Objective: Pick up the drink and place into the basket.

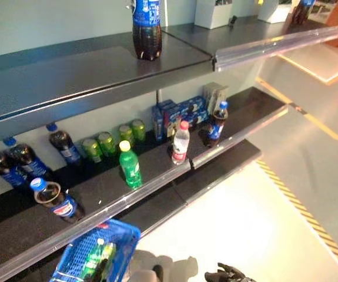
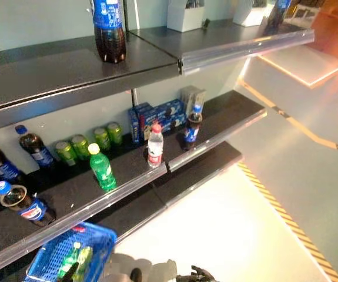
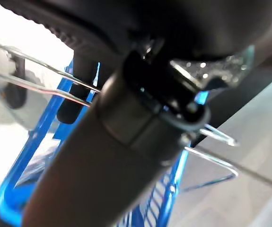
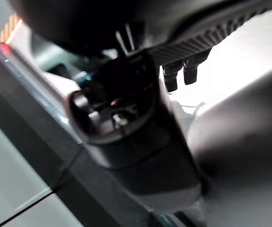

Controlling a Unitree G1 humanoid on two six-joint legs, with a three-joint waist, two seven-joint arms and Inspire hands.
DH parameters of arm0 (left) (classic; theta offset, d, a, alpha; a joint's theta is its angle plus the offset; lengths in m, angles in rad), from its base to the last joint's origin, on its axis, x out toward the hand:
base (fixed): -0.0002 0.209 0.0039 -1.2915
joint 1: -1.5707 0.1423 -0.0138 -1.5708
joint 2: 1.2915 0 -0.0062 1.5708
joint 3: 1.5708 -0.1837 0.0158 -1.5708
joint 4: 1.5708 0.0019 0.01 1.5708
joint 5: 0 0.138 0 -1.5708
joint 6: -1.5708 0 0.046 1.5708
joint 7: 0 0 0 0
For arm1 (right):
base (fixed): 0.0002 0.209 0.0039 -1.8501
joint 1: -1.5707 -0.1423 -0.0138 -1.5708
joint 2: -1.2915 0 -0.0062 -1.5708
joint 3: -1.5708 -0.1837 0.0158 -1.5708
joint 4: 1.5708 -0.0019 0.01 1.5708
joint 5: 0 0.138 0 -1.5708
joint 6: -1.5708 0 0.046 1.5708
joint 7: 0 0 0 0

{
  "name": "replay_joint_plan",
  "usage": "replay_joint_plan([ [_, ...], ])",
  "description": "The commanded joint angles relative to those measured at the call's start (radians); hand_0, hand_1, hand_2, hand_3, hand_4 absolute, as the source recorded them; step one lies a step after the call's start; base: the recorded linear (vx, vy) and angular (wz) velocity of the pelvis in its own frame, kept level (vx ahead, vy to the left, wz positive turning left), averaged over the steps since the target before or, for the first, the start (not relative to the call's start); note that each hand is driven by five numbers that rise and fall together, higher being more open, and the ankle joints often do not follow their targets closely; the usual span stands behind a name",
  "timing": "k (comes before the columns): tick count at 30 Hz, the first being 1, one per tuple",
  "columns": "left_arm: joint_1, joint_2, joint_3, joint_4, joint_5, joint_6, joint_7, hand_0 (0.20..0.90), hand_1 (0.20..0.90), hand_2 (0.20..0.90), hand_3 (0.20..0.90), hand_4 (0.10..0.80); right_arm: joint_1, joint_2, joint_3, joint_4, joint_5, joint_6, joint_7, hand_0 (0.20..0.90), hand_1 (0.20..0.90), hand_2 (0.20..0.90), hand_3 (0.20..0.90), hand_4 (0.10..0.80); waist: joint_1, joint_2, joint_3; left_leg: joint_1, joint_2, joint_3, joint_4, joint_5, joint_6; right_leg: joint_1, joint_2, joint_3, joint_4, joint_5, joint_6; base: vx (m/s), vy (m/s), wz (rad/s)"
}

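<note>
A blue basket (image 1: 121, 230) hangs low at the left, below the middle shelf (image 1: 151, 187). A green bottle (image 1: 94, 259) lies inside it. In the left wrist view my left hand (image 3: 108, 156) is curled round the basket's wire handle (image 3: 31, 83). On the middle shelf stand a green bottle with a yellow cap (image 1: 130, 166), a clear bottle with a red cap (image 1: 180, 143) and a cola bottle (image 1: 217, 124). My right hand (image 1: 227, 274) shows at the bottom edge, over the floor, with relaxed fingers that hold nothing.
More cola bottles (image 1: 56, 200) stand at the shelf's left, with green cans (image 1: 113, 141) and blue boxes (image 1: 180, 113) along the back. A large cola bottle (image 1: 147, 26) stands on the top shelf (image 1: 98, 70). Pale floor with a striped line (image 1: 298, 205) lies to the right.
</note>
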Motion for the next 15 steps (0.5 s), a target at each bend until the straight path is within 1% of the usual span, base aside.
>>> replay_joint_plan([
  [1, -0.012, -0.012, -0.039, -0.115, -0.009, -0.067, -0.038, 0.300, 0.300, 0.300, 0.200, 0.100, -0.016, -0.036, -0.040, -0.017, 0.043, -0.021, -0.007, 0.900, 0.900, 0.900, 0.900, 0.800, 0.017, 0.104, -0.041, -0.052, 0.004, 0.040, -0.048, 0.066, 0.006, 0.048, -0.101, -0.156, -0.334, 0.444, -0.061, 0.132, -0.313, 0.70],
  [2, -0.023, -0.012, -0.046, -0.123, -0.013, -0.067, -0.039, 0.300, 0.300, 0.300, 0.200, 0.100, -0.019, -0.039, -0.048, -0.013, 0.043, -0.030, 0.001, 0.900, 0.900, 0.900, 0.900, 0.800, 0.009, 0.120, -0.034, -0.035, 0.017, 0.004, -0.049, 0.063, 0.001, 0.028, -0.141, -0.149, -0.384, 0.422, -0.076, 0.134, -0.380, 0.66],
  [3, -0.036, -0.009, -0.062, -0.123, -0.019, -0.065, -0.044, 0.300, 0.300, 0.300, 0.200, 0.100, -0.020, -0.041, -0.051, -0.011, 0.053, -0.036, 0.000, 0.900, 0.900, 0.900, 0.900, 0.800, -0.007, 0.129, -0.020, -0.018, 0.023, -0.049, -0.049, 0.058, -0.005, 0.012, -0.161, -0.109, -0.476, 0.404, -0.096, 0.116, -0.343, 0.63],
  [4, -0.046, -0.005, -0.074, -0.122, -0.023, -0.063, -0.047, 0.300, 0.300, 0.300, 0.200, 0.100, -0.019, -0.043, -0.052, -0.009, 0.063, -0.044, -0.007, 0.900, 0.900, 0.900, 0.900, 0.800, -0.015, 0.139, -0.017, -0.017, 0.031, -0.079, -0.050, 0.059, -0.010, 0.001, -0.164, -0.084, -0.517, 0.388, -0.105, 0.095, -0.274, 0.66],
  [5, -0.050, -0.004, -0.080, -0.121, -0.029, -0.061, -0.047, 0.300, 0.300, 0.300, 0.200, 0.100, -0.018, -0.044, -0.052, -0.007, 0.061, -0.046, -0.006, 0.900, 0.900, 0.900, 0.900, 0.800, -0.023, 0.144, -0.013, -0.013, 0.034, -0.096, -0.051, 0.057, -0.013, 0.001, -0.165, -0.077, -0.530, 0.378, -0.109, 0.071, -0.232, 1.18],
  [6, -0.060, -0.004, -0.086, -0.116, -0.029, -0.061, -0.047, 0.300, 0.300, 0.300, 0.200, 0.100, -0.015, -0.044, -0.056, -0.003, 0.064, -0.054, -0.010, 0.900, 0.900, 0.900, 0.900, 0.800, -0.033, 0.150, -0.008, -0.009, 0.038, -0.134, -0.054, 0.053, -0.016, 0.000, -0.187, -0.037, -0.570, 0.386, -0.113, 0.173, -0.534, 1.38],
  [7, -0.072, -0.003, -0.097, -0.115, -0.044, -0.061, -0.037, 0.300, 0.300, 0.300, 0.200, 0.100, -0.009, -0.043, -0.052, 0.006, 0.066, -0.073, -0.009, 0.900, 0.900, 0.900, 0.900, 0.800, -0.061, 0.160, -0.006, 0.010, 0.065, -0.213, -0.083, 0.052, -0.032, -0.010, -0.203, 0.089, -0.638, 0.418, -0.100, 0.192, -0.608, 1.68],
  [8, -0.072, 0.000, -0.103, -0.118, -0.057, -0.061, -0.033, 0.300, 0.300, 0.300, 0.200, 0.100, -0.010, -0.044, -0.048, 0.003, 0.057, -0.069, -0.004, 0.900, 0.900, 0.900, 0.900, 0.800, -0.068, 0.160, -0.005, 0.022, 0.079, -0.226, -0.094, 0.054, -0.040, 0.001, -0.197, 0.104, -0.654, 0.402, -0.095, 0.162, -0.507, 1.62],
  [9, -0.072, 0.000, -0.103, -0.118, -0.057, -0.061, -0.033, 0.300, 0.300, 0.300, 0.200, 0.100, -0.010, -0.044, -0.048, 0.002, 0.057, -0.069, -0.004, 0.900, 0.900, 0.900, 0.900, 0.800, -0.069, 0.160, -0.004, 0.023, 0.079, -0.227, -0.094, 0.055, -0.040, 0.002, -0.197, 0.103, -0.654, 0.402, -0.095, 0.125, -0.416, 1.39],
  [10, -0.068, -0.004, -0.085, -0.108, -0.052, -0.067, -0.036, 0.300, 0.300, 0.300, 0.200, 0.100, -0.013, -0.048, -0.043, 0.000, 0.039, -0.059, 0.008, 0.900, 0.900, 0.900, 0.900, 0.800, -0.058, 0.148, -0.011, 0.037, 0.123, -0.221, -0.104, 0.050, -0.074, 0.051, -0.204, 0.052, -0.719, 0.349, -0.095, 0.110, -0.399, 1.33],
  [11, -0.065, -0.008, -0.081, -0.105, -0.055, -0.076, -0.030, 0.300, 0.300, 0.300, 0.200, 0.100, -0.014, -0.049, -0.037, -0.005, 0.029, -0.046, 0.014, 0.900, 0.900, 0.900, 0.900, 0.800, -0.054, 0.143, -0.016, 0.035, 0.141, -0.218, -0.107, 0.057, -0.087, 0.064, -0.201, 0.039, -0.734, 0.341, -0.099, 0.145, -0.582, 1.05],
  [12, -0.061, -0.014, -0.081, -0.098, -0.059, -0.084, -0.031, 0.300, 0.300, 0.300, 0.200, 0.100, -0.014, -0.049, -0.026, -0.012, 0.027, -0.029, 0.014, 0.900, 0.900, 0.900, 0.900, 0.800, -0.051, 0.138, -0.018, 0.027, 0.168, -0.220, -0.104, 0.067, -0.102, 0.076, -0.182, 0.041, -0.736, 0.322, -0.111, 0.068, -0.575, 0.85],
  [13, -0.052, -0.023, -0.073, -0.092, -0.065, -0.084, -0.045, 0.300, 0.300, 0.300, 0.200, 0.100, -0.015, -0.055, -0.004, -0.019, -0.004, -0.036, 0.029, 0.900, 0.900, 0.900, 0.900, 0.800, -0.039, 0.121, -0.018, 0.006, 0.205, -0.222, -0.089, 0.083, -0.117, 0.085, -0.159, 0.017, -0.745, 0.307, -0.134, 0.033, -0.641, 0.47],
  [14, -0.047, -0.029, -0.076, -0.090, -0.054, -0.077, -0.052, 0.300, 0.300, 0.300, 0.200, 0.100, -0.017, -0.064, 0.010, -0.028, 0.008, -0.041, 0.027, 0.900, 0.900, 0.900, 0.900, 0.800, -0.028, 0.110, -0.013, -0.014, 0.224, -0.218, -0.077, 0.095, -0.123, 0.094, -0.149, -0.015, -0.752, 0.299, -0.151, -0.014, -0.548, 0.22],
  [15, -0.046, -0.035, -0.077, -0.086, -0.036, -0.072, -0.051, 0.300, 0.300, 0.300, 0.200, 0.100, -0.016, -0.067, 0.011, -0.034, 0.023, -0.037, 0.017, 0.900, 0.900, 0.900, 0.900, 0.800, -0.023, 0.105, -0.008, -0.030, 0.227, -0.208, -0.067, 0.102, -0.124, 0.102, -0.142, -0.034, -0.757, 0.297, -0.159, -0.043, -0.362, 0.66],
])
